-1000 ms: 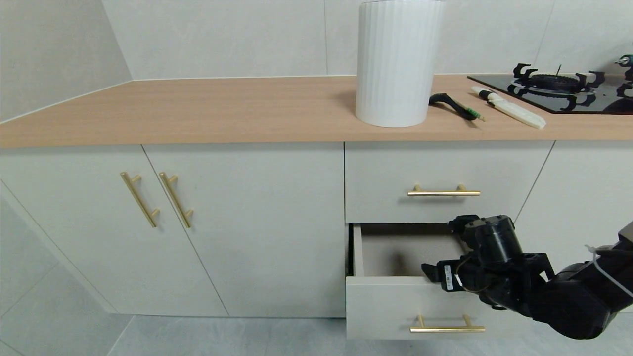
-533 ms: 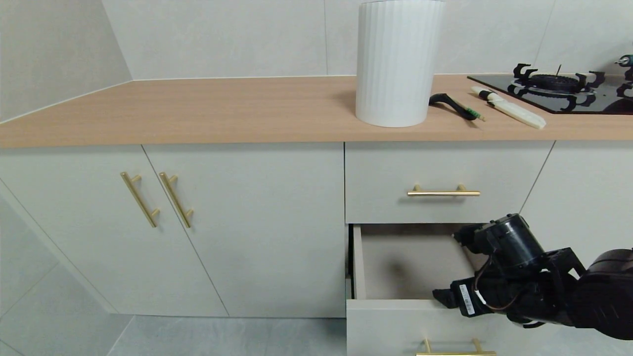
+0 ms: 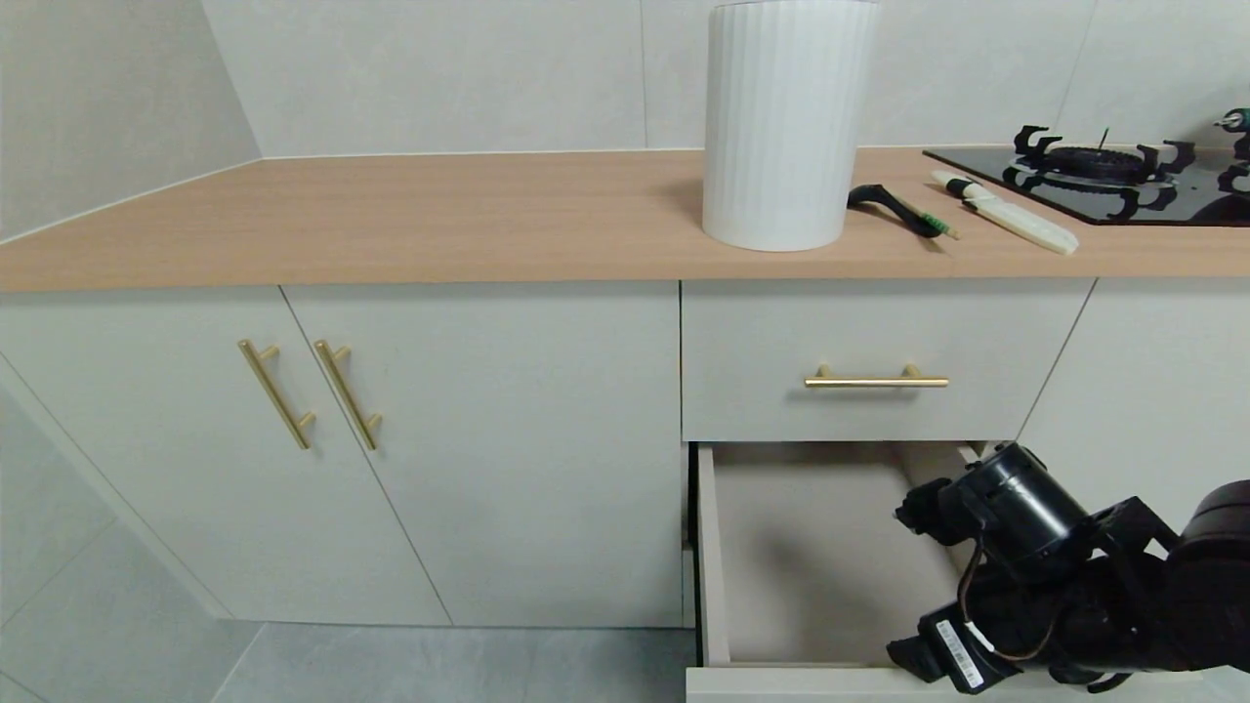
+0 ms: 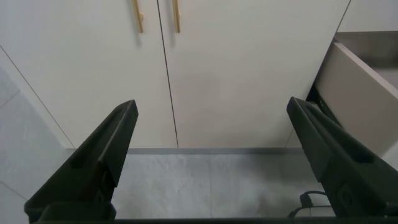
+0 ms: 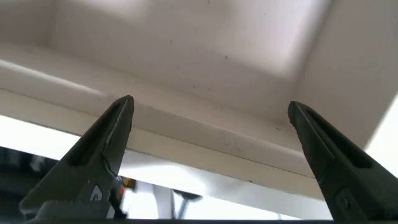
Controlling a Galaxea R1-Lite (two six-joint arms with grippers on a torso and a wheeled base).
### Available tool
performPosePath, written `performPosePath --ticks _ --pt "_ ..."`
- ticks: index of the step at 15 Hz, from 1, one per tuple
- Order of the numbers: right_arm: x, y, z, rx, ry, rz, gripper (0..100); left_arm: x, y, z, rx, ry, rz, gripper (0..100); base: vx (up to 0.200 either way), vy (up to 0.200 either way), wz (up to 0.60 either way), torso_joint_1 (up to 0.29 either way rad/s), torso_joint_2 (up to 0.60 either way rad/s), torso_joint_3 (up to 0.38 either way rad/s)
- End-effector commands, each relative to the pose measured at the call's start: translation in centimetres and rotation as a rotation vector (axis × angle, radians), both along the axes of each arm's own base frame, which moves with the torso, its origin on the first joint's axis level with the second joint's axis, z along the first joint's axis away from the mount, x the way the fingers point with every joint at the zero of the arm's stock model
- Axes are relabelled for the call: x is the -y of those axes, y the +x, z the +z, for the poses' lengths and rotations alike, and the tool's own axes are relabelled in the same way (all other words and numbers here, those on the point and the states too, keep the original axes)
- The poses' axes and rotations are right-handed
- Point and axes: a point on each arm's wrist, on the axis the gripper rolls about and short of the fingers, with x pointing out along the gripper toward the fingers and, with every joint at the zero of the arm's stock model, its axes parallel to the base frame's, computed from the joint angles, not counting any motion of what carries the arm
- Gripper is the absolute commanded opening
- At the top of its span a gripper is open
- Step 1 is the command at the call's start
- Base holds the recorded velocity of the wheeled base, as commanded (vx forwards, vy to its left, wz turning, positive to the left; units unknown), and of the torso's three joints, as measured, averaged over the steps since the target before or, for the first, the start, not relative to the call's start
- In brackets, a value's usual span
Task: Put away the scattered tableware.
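On the wooden counter point(image 3: 439, 215) lie a black-handled tool point(image 3: 894, 210) and a white utensil point(image 3: 1006, 223), both just right of a tall white ribbed container point(image 3: 786, 122). Below them the lower drawer point(image 3: 820, 547) stands pulled far out, and I see nothing inside it. My right gripper point(image 3: 903, 586) point(image 5: 211, 155) is open at the drawer's front right corner, its fingers spread wide with nothing between them. My left gripper point(image 4: 211, 162) is open and holds nothing, low in front of the closed cabinet doors point(image 4: 155, 74), with the drawer's side point(image 4: 360, 93) off to one side.
A black gas hob point(image 3: 1104, 176) sits at the counter's far right. The upper drawer point(image 3: 874, 361) is closed, with a brass handle. Two closed cabinet doors point(image 3: 322, 439) with brass handles fill the left. Grey floor tiles point(image 3: 439, 669) lie below.
The lower drawer has slid much farther out toward me, its front now at the view's bottom edge. My right gripper moved back with it.
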Motion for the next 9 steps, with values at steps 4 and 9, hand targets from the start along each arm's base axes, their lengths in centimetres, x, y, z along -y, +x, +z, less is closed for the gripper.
performPosePath --ticks 4,9 --pt "0.0 -1.8 0.2 -0.074 -0.077 0.093 100 0.0 0.0 0.0 0.000 0.000 -0.001 100 0.000 0.000 0.00 0.000 0.00 0.000" --pt "-0.3 -3.2 0.0 -0.140 -0.133 0.152 100 0.0 0.0 0.0 -0.002 0.000 0.001 100 0.000 0.000 0.00 0.000 0.00 0.000"
